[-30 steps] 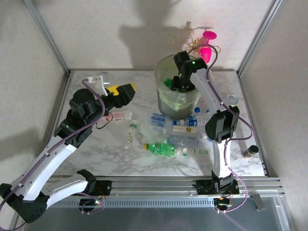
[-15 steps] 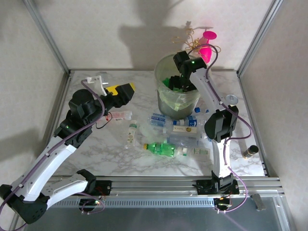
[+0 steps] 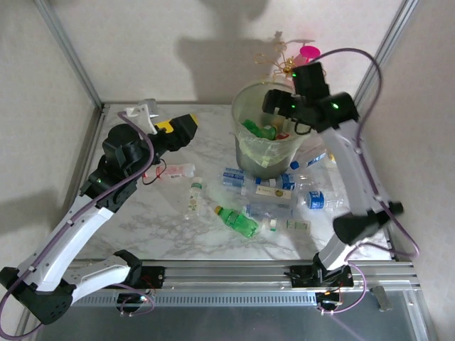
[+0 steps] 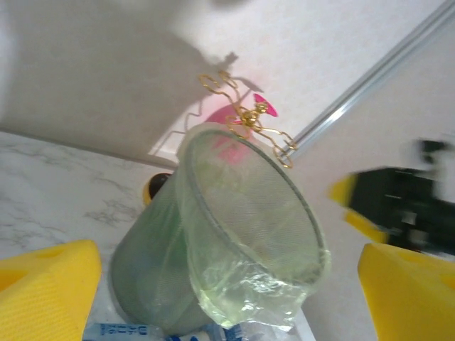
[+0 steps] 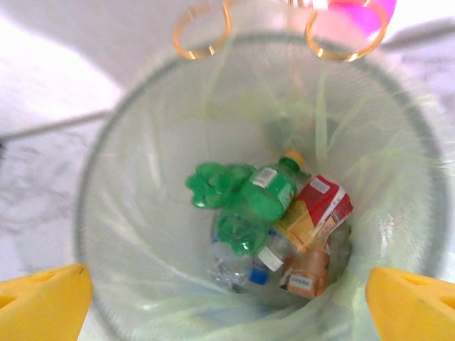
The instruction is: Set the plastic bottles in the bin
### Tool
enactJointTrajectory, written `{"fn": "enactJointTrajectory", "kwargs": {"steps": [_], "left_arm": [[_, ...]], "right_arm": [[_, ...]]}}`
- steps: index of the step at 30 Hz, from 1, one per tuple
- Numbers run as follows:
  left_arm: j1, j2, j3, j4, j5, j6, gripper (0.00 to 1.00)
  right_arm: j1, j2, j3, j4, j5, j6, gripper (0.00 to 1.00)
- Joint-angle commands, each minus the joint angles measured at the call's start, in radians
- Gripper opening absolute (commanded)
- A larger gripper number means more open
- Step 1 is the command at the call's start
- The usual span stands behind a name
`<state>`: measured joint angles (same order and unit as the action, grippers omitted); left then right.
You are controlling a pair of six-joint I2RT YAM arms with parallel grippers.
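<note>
Plastic bottles (image 5: 263, 206) lie some in the bin (image 5: 92, 185), the rest on the table (image 3: 163, 220) at its foot (your remaining work). Your right gripper (image 5: 227, 305) hangs spread, empty, above the rim for dropping; left gripper (image 4: 227, 291) gapes empty too.

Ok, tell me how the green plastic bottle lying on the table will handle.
The green plastic bottle lies on its side, so its round body will probably roll if nudged. Its glossy plastic may slip or dent in a grip.
</note>
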<state>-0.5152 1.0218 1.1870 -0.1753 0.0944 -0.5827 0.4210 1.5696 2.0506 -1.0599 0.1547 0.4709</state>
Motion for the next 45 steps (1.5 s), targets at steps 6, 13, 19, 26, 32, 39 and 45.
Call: {"fn": "enactJointTrajectory", "kwargs": {"steps": [6,13,19,26,32,39,45], "left_arm": [[0.01,-0.004,0.006,-0.072,-0.09,-0.055,0.92],[0.009,0.038,0.043,-0.15,-0.155,-0.056,0.91],[0.009,0.019,0.028,-0.185,-0.183,-0.083,0.91],[0.009,-0.058,-0.044,-0.203,-0.193,-0.047,0.91],[0.011,-0.101,-0.056,-0.217,-0.224,-0.002,0.92],[0.017,-0.101,-0.058,-0.225,-0.216,0.001,0.92],[0.023,-0.099,-0.039,-0.24,-0.228,-0.002,0.92]], "right_arm": [[-0.099,-0.224,-0.181,0.143,0.017,0.009,0.98],[-0.241,-0.353,-0.342,0.157,0.148,0.125,0.93],[-0.431,-0.36,-0.573,0.287,-0.009,0.221,0.91],[-0.564,-0.136,-0.69,0.393,-0.214,0.321,0.92],[-0.552,0.11,-0.574,0.334,-0.228,0.304,0.94],[-0.521,0.358,-0.385,0.211,-0.207,0.307,0.97],[-0.518,0.483,-0.345,0.179,-0.221,0.391,0.99]]}}
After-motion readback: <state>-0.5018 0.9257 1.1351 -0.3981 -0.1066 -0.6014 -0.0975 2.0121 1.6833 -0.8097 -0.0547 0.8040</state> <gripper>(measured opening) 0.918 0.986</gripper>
